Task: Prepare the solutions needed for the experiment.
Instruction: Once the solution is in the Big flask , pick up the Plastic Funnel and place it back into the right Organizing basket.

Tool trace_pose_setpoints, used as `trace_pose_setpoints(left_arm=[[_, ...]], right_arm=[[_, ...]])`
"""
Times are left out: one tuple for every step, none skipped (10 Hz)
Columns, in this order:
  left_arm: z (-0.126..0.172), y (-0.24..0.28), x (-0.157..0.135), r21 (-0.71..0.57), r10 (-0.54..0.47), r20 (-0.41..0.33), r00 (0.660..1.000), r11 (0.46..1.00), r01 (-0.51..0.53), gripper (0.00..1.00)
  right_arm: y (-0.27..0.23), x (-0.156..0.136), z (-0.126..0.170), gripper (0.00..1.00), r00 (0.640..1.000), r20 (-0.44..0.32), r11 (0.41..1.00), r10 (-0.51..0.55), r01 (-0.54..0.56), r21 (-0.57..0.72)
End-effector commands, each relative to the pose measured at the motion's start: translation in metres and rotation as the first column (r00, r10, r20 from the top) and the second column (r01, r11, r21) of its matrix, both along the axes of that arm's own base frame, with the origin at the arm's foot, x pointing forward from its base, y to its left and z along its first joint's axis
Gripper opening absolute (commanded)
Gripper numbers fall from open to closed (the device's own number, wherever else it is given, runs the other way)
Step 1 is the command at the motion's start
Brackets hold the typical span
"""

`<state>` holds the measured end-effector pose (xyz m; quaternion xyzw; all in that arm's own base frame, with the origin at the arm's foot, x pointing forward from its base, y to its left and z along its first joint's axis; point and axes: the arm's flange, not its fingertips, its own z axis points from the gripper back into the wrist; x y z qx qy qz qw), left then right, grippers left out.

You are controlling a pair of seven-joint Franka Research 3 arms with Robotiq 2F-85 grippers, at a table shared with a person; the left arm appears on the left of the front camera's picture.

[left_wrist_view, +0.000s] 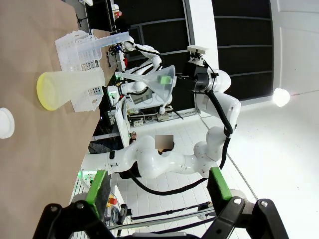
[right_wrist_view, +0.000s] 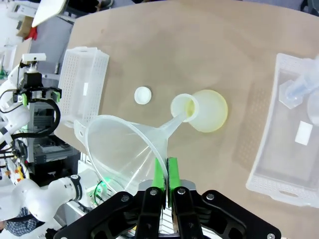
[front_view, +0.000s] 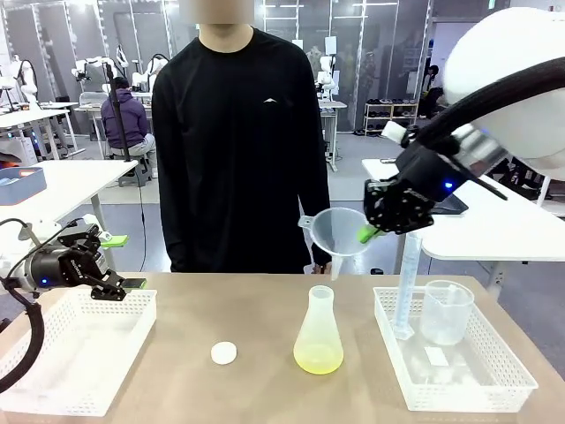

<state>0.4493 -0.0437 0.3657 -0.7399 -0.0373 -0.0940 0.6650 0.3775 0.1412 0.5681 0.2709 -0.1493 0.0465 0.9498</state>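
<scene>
Trays (front_view: 79, 353): two
Flask (front_view: 319, 314) with yellow-green liquid (front_view: 319, 358): one
Funnel (front_view: 340, 231): one
Measuring cylinder (front_view: 408, 283): one
Beaker (front_view: 446, 311): one
White cap (front_view: 223, 352): one

It was a robotics laboratory doing bench chemistry: a tan table (front_view: 256, 309) carried a conical flask (front_view: 319, 325) of pale yellow-green liquid (front_view: 318, 359) and white perforated trays (front_view: 494, 375) with a graduated cylinder (front_view: 407, 283) and a beaker (front_view: 444, 311). A white robot arm (front_view: 508, 71) held a clear funnel (front_view: 340, 231) above, and white worktables (front_view: 62, 177) stood behind, before glass partitions (front_view: 357, 53).
</scene>
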Motion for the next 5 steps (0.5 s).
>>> trace_pose_setpoints(left_arm=[[0.0,0.0,0.0,0.0,0.0,0.002,1.0,1.0,0.0,1.0],[0.0,0.0,0.0,0.0,0.0,0.002,1.0,1.0,0.0,1.0],[0.0,0.0,0.0,0.0,0.0,0.002,1.0,1.0,0.0,1.0],[0.0,0.0,0.0,0.0,0.0,0.002,1.0,1.0,0.0,1.0],[0.0,0.0,0.0,0.0,0.0,0.002,1.0,1.0,0.0,1.0]], right_arm=[[-0.042,-0.011,0.001,0.0,0.997,-0.065,0.999,-0.041,0.041,-0.002],[-0.069,-0.013,0.0,0.0,0.991,-0.12,0.998,-0.06,0.061,0.009],[-0.094,-0.013,-0.004,0.0,0.986,-0.138,0.996,-0.092,0.092,-0.006],[-0.118,-0.013,-0.009,0.0,0.978,-0.17,0.993,-0.121,0.122,-0.01],[-0.142,-0.012,-0.015,0.0,0.964,-0.227,0.989,-0.142,0.147,0.006]])
